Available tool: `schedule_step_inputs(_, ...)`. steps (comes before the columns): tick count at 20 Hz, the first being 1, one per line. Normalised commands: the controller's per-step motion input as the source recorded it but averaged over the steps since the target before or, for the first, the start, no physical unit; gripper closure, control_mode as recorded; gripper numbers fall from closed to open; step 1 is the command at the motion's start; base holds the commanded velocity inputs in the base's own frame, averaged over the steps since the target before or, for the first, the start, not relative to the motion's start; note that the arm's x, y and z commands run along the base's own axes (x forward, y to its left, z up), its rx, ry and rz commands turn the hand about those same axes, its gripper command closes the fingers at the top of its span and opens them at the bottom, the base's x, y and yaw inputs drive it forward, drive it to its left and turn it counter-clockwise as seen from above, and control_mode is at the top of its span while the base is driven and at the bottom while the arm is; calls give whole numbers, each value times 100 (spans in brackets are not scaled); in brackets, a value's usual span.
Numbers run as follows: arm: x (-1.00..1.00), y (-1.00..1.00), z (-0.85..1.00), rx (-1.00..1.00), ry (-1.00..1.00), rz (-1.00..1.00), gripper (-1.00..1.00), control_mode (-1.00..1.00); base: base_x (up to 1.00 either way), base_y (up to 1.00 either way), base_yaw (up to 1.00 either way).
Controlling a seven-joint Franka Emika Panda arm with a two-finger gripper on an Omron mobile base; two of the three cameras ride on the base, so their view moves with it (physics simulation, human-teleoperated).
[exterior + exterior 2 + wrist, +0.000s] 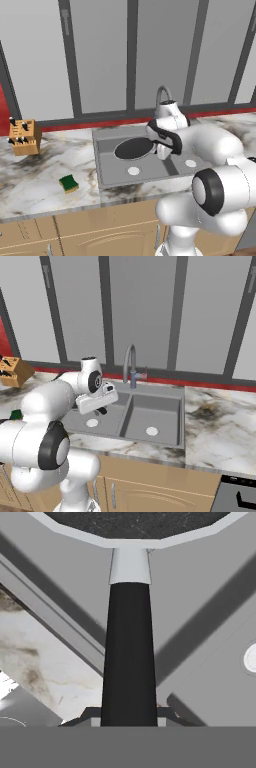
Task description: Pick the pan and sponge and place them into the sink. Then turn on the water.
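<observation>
Sink [105, 170] served as the reference: a grey double basin set in the marble counter [35, 180], with the gooseneck faucet [130, 363] behind its divider. The pan [134, 148] was over the basin nearer the arm's base, dark disc level, apparently just above the basin floor rather than resting on it, though the base views were too coarse to settle this. Its long axis ran from the disc through the handle [129, 657] straight back to the gripper [129, 722], whose jaws were clamped narrow on the handle's end; in the hand view the handle rose from between the tips to the disc at the top. The judged next step was a release, so the pan needed to be low and inside the basin walls. The sponge [69, 183] lay on the counter close beside the sink, on its left side, not yet collected.
</observation>
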Motion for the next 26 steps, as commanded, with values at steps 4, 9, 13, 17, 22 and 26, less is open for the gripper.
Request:
schedule_step_inputs(4,23,9,-18,0,-1,1,100,-100,0,0,0)
schedule_step_inputs(9,12,13,-24,0,0,1,100,-100,0,0,0)
schedule_step_inputs(13,9,10,-23,0,1,1,100,-100,0,0,0)
schedule_step_inputs(17,12,6,-22,0,0,1,100,-100,0,0,0)
schedule_step_inputs(22,11,5,-24,1,0,1,100,-100,0,0,0)
schedule_step_inputs(26,10,9,-29,1,0,2,100,-100,0,0,0)
